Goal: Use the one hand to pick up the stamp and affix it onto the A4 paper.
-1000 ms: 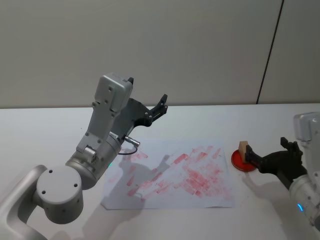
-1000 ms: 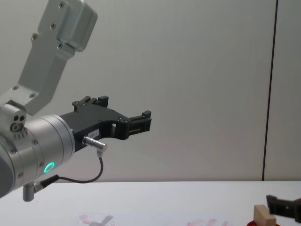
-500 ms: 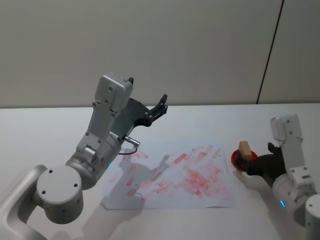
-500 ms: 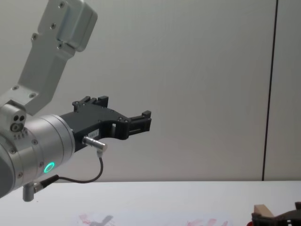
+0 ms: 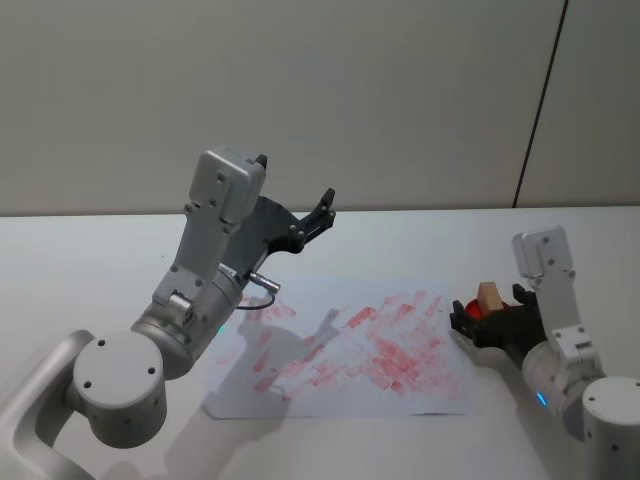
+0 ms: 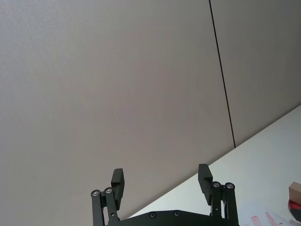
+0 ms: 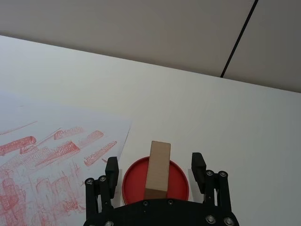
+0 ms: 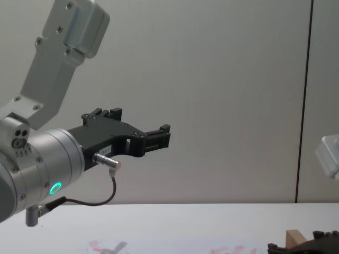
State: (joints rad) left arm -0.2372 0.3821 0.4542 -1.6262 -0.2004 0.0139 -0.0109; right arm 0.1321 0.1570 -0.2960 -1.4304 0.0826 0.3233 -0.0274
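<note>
The stamp (image 7: 157, 175) is being borne upright by the round red ink pad (image 7: 134, 183), just beside the A4 paper (image 5: 340, 350). It is being flanked by the right gripper (image 7: 154, 165), jaws apart and clear of it. The left gripper (image 6: 161, 176) is being held raised, jaws apart.

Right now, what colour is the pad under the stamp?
Red ink pad; right wrist view shows it best.

Right end effector (image 7: 154, 165) low, fingers (image 7: 112, 169) seemingly apart.

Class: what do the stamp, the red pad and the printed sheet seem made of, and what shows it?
Stamp: likely unfinished wood; matte pale tan, square-edged. Red pad: probably plastic; smooth, even red rim. Sheet: paper; thin, flat, matte white, smeared red prints.
</note>
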